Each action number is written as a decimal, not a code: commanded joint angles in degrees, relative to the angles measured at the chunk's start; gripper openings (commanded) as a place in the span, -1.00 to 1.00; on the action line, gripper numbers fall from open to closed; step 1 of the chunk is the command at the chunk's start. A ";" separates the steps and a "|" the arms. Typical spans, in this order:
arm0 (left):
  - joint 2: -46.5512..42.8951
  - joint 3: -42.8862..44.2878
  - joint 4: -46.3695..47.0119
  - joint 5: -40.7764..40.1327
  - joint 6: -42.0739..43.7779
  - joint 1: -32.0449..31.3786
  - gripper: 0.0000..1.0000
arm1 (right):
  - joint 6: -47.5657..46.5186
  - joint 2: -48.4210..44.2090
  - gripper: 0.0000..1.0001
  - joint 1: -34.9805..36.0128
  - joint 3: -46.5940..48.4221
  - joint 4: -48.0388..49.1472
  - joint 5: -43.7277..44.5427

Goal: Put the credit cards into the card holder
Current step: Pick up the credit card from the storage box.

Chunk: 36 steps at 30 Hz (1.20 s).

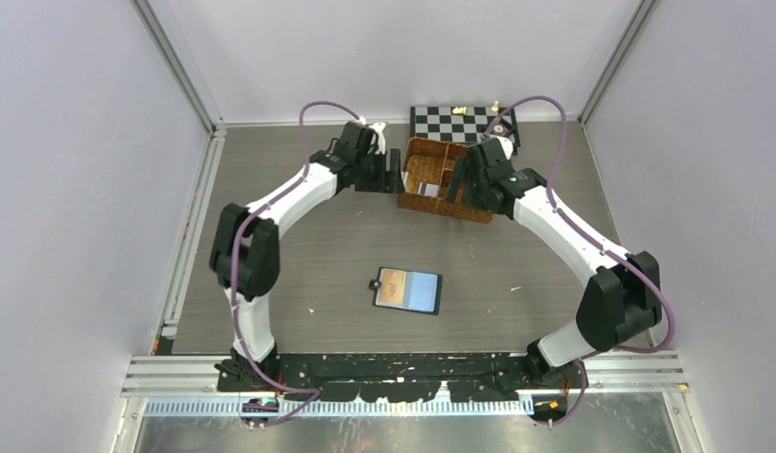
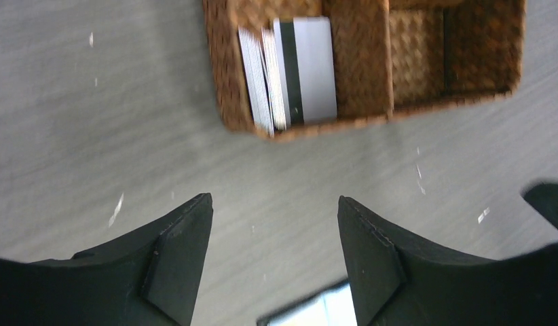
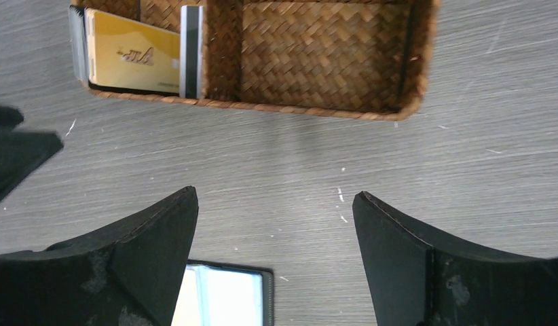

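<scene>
The cards [image 2: 290, 71] are seen standing on edge, packed together in a corner compartment of a woven wicker basket [image 2: 229, 81]; a yellow card [image 3: 130, 58] faces outward. They are judged light, thin, stiff and slick, so an exposed top edge is best pinched across the flat faces, one card at a time. The holder [image 1: 408, 290], black leather with pale clear sleeves, is laid open on the grey table [image 2: 93, 136], well apart from the basket. The left gripper [image 2: 275, 204] and right gripper [image 3: 275, 204] are spread wide, nothing held.

table [image 1: 299, 236]: wallet [image 1: 409, 290], basket [image 1: 445, 211], chessboard [image 1: 453, 122]
</scene>
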 commanded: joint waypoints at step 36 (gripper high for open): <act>24.15 38.58 -19.30 -15.78 10.98 -2.56 0.38 | -4.95 -6.74 0.76 -8.01 -6.84 4.32 -9.16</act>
